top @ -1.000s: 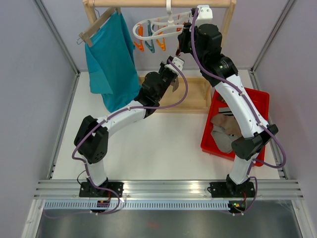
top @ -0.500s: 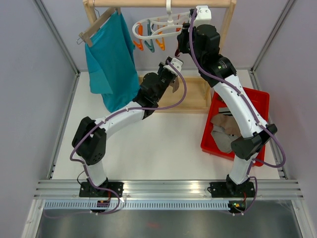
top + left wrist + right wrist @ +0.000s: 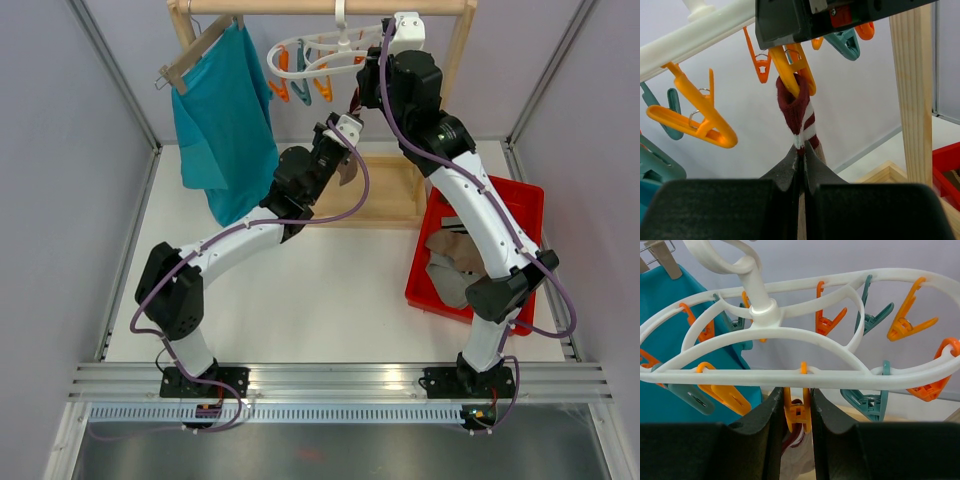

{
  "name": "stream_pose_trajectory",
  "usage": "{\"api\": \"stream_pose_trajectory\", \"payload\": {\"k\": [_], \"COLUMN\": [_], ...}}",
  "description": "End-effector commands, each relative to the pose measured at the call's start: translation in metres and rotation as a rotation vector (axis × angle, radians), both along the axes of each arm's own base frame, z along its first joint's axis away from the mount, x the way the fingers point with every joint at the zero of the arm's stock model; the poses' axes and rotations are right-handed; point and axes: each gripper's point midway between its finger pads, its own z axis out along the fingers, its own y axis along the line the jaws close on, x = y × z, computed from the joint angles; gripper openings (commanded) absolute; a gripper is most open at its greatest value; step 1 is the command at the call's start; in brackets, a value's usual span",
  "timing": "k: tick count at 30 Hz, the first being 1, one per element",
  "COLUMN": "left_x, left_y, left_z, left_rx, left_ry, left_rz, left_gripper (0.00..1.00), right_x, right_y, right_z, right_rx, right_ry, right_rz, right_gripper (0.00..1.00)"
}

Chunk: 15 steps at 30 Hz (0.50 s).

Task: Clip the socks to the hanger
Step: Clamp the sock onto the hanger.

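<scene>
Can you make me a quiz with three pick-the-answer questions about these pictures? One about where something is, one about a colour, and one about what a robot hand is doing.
1. Where is the red bin in the top view?
A) on the right
B) on the left
C) hanging up high

2. What colour is the clip at the top of the striped sock?
A) teal
B) orange
C) white

3. What is the left gripper doing?
A) standing wide open
B) pinching the sock
C) squeezing a clip

Answers:
1. A, the bin lies at the right side.
2. B, the clip meeting the cuff is orange.
3. B, its fingers are closed on the sock below the stripes.
</scene>
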Motion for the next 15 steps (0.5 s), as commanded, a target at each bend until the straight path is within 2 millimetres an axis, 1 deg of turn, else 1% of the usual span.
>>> {"api": "stream_pose_trajectory", "payload": {"k": [1, 5, 15], "left_x": [-0.0146, -0.0138, -0.0130], "left_y": [0.0043, 0.0035, 0.0071], "left_z": [0.0311, 0.0290, 0.0318], "left_rx": [-0.028, -0.031, -0.038], "left_ry": [-0.076, -0.068, -0.068], "left_rz": [-0.025, -0.026, -0.009], "left_gripper": [0.02, 0.02, 0.02], "right_x": [-0.0026, -0.0040, -0.0064], "right_y": [0.0026, 0.0042, 0.0053], "right_z": [0.0273, 0.0266, 0.0253], "right_rx": [0.061, 0.056, 0.047], "right_ry": [-0.079, -0.077, -0.073], "right_rz": [-0.003, 0.000, -0.002], "right_gripper": [0.00, 0.00, 0.00]}}
